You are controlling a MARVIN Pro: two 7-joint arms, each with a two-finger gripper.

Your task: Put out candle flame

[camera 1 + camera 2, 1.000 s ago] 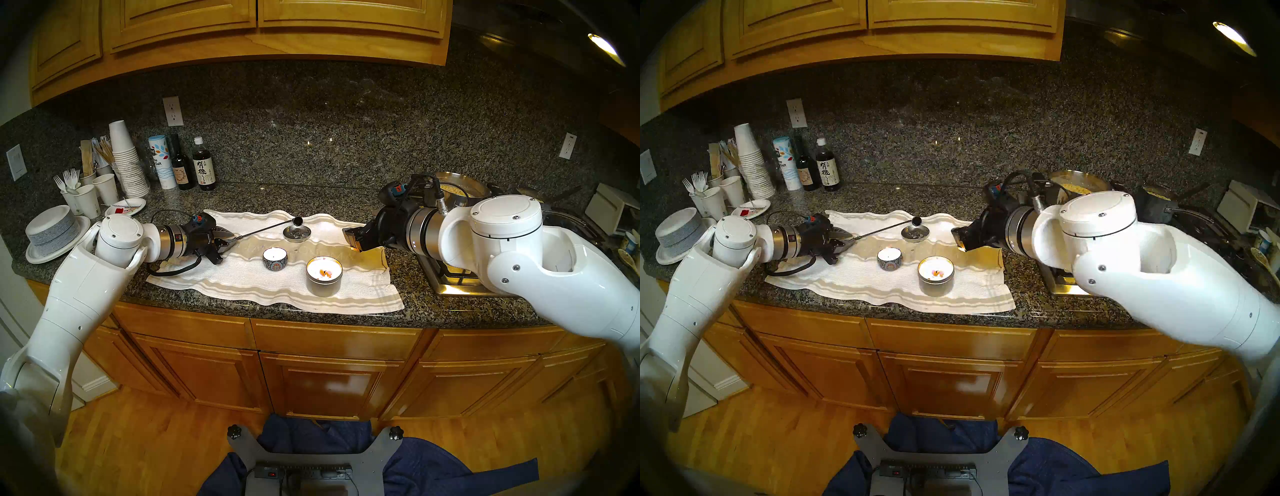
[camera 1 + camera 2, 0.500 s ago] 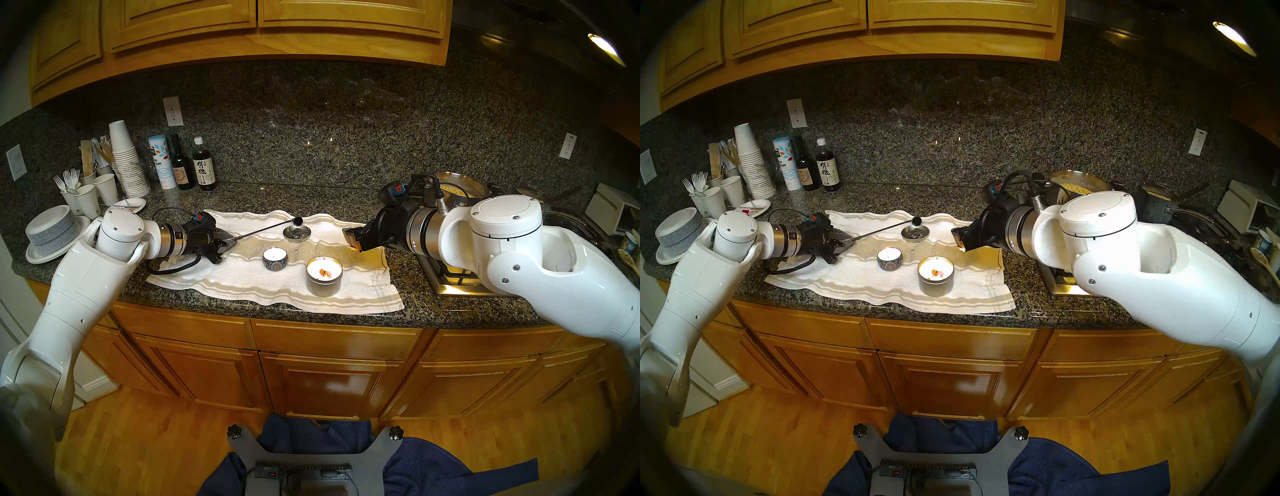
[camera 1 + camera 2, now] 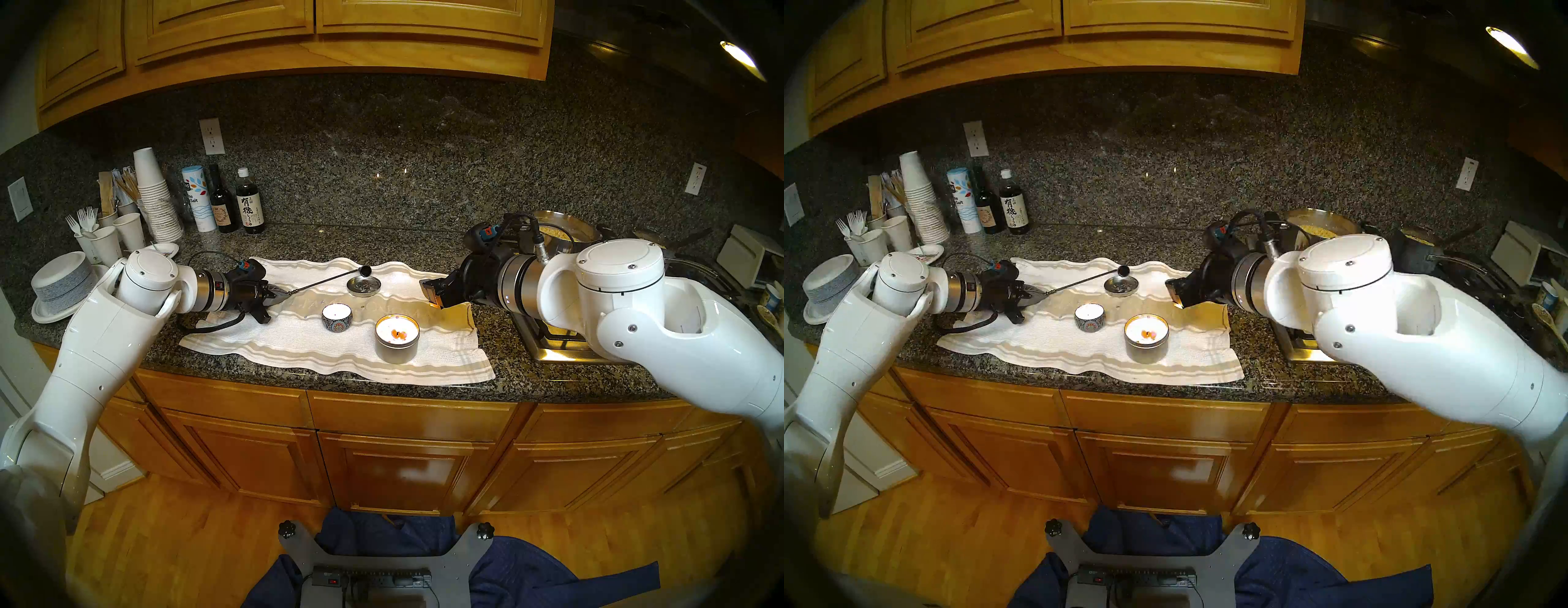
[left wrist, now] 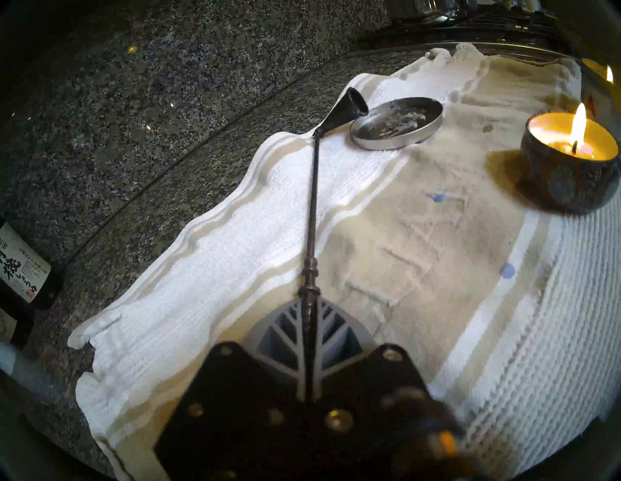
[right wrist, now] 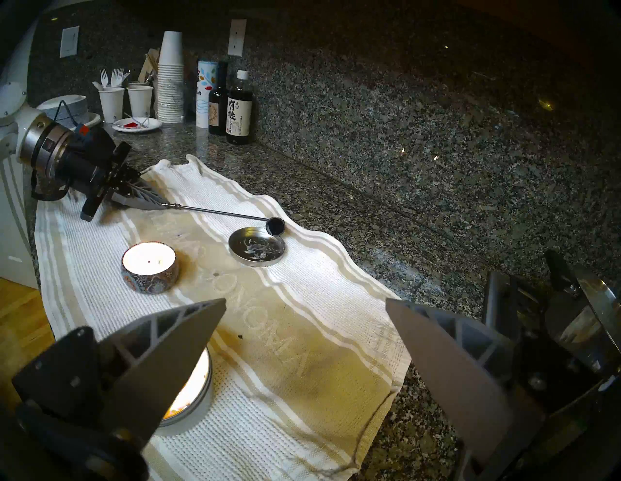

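A black candle snuffer (image 3: 324, 282) lies low over the striped towel (image 3: 297, 348), its bell (image 4: 353, 104) beside a silver tin lid (image 3: 363, 286). My left gripper (image 3: 283, 296) is shut on the snuffer's handle (image 4: 309, 302). A small patterned candle (image 3: 336, 317) burns in front of the rod; it also shows in the left wrist view (image 4: 568, 168). A larger silver tin candle (image 3: 397, 338) burns to its right. My right gripper (image 3: 432, 293) is open and empty over the towel's right end, with the tin candle (image 5: 191, 386) under its left finger.
Stacked paper cups (image 3: 155, 199), bottles (image 3: 250, 204) and stacked plates (image 3: 63, 284) stand at the back left. A pot (image 3: 564, 229) sits on the stove behind my right arm. The counter's front edge (image 3: 382, 392) runs just past the towel.
My left arm's elbow and wrist have shifted slightly up and back while holding the snuffer. The snuffer's bell has stayed beside the lid. The right arm has not moved.
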